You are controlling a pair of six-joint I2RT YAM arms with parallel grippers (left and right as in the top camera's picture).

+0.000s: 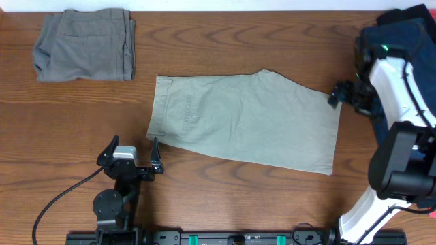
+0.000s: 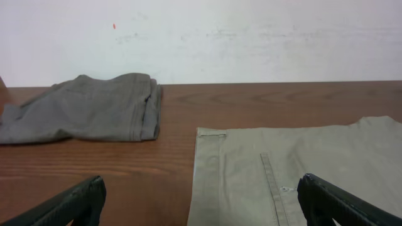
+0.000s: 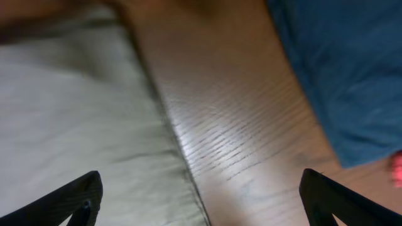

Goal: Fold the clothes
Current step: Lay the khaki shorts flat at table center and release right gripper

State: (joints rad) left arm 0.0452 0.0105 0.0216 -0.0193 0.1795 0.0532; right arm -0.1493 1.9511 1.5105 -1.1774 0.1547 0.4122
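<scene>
Centrally on the brown, wood-grained worktop point(image 1: 225, 194), pale sage shorts point(image 1: 245, 119) of thin woven cloth, spread flat; waistband at the left, leg hems at the right, whole outline slanting down towards the right; stitched seam and narrow pocket welt near the waistband; only faint wrinkles. Farther off, at the upper left corner, a second pair of grey shorts point(image 1: 85, 44), folded into a thick, soft rectangle with rounded, layered edges; well apart from the pale pair. At the upper right, a dark blue garment point(image 1: 409, 27), bunched, partly behind the white arm. Left tool point(image 1: 133, 156) released, black fingers point(image 1: 157, 155) splayed wide; just beside the lower waistband corner, contact impossible to judge; seen from the left wrist, waistband edge lying ahead, between the two fingers. Right tool point(image 1: 340, 92) likewise released, fingers far apart in the wrist view; at the upper right hem of the pale shorts, cloth edge under one side, bare glossy wood and blue fabric on the other.
</scene>
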